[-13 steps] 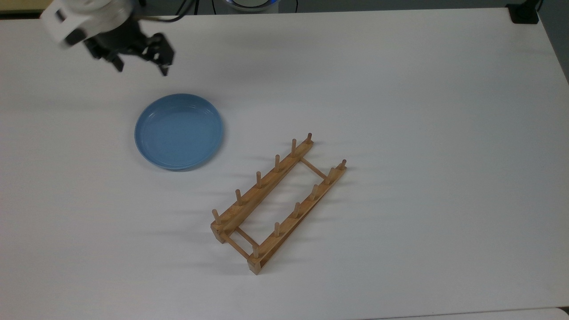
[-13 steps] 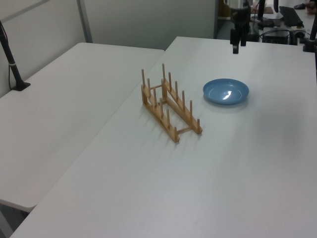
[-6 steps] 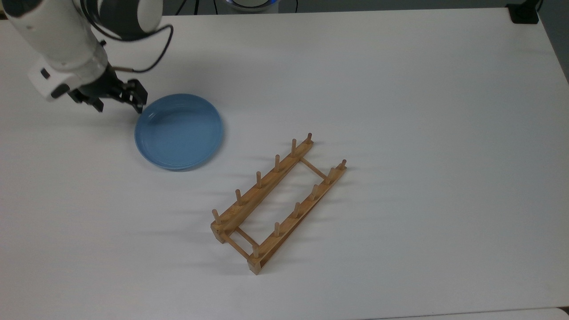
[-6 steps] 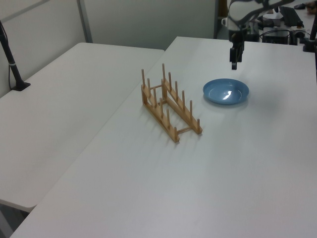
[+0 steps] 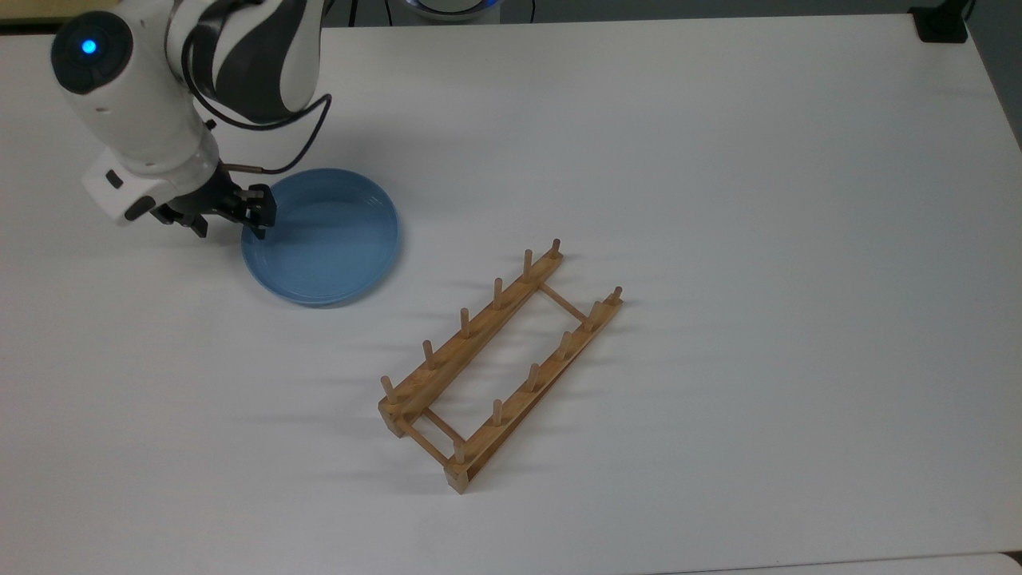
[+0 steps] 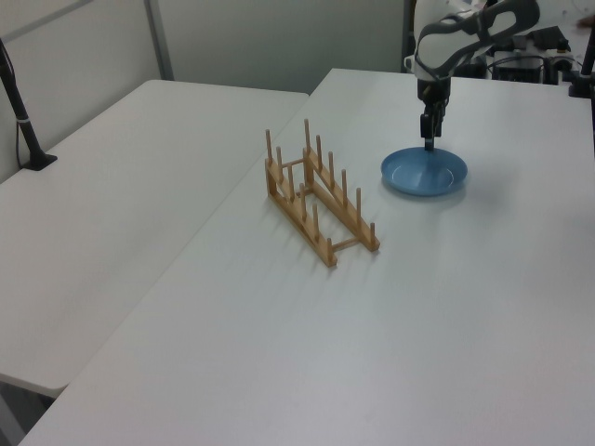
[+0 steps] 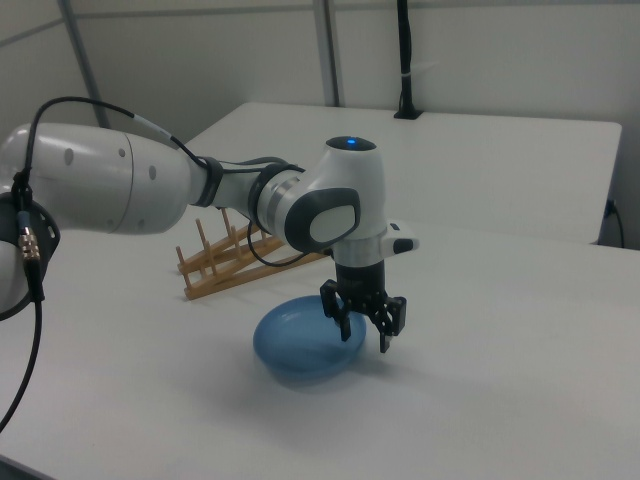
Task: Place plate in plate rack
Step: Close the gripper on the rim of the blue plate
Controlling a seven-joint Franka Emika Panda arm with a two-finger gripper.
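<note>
Gripper (image 5: pixel 229 222) has dropped, fingers spread wide, straddling the top view's left rim of the plate (image 5: pixel 329 239). I judge a rim grasp imminent; plate rack (image 5: pixel 501 362) waits well right.

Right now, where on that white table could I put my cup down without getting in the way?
The top view's right half of the table, beyond the plate rack, is bare, as is the strip along that view's bottom edge. Avoid the upper left, where the open claw straddles the plate rim.
</note>
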